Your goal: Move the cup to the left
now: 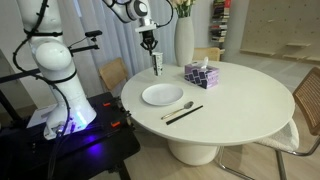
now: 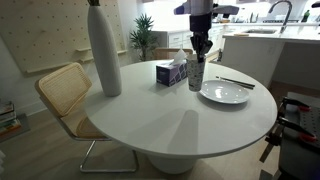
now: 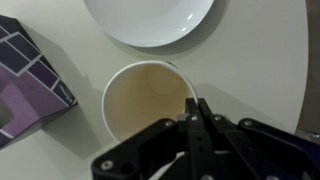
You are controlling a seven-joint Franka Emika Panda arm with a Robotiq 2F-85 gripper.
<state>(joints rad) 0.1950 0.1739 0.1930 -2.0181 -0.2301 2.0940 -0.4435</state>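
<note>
The cup (image 3: 145,105) is white, and I look down into its empty inside in the wrist view. It hangs above the table near its edge in both exterior views (image 1: 157,63) (image 2: 196,72), between a tissue box and a plate. My gripper (image 3: 195,112) comes down from above with its fingers pinched together on the cup's rim. It also shows in both exterior views (image 1: 152,47) (image 2: 200,48). The cup's base is clear of the round white table (image 1: 235,115) (image 2: 170,125).
A white plate (image 1: 162,95) (image 2: 225,93) (image 3: 150,20) lies beside the cup. A purple tissue box (image 1: 201,74) (image 2: 172,71) (image 3: 25,85) stands close on its other side. A tall white vase (image 1: 185,40) (image 2: 104,55) and cutlery (image 1: 180,108) are on the table. Chairs (image 2: 65,95) surround it.
</note>
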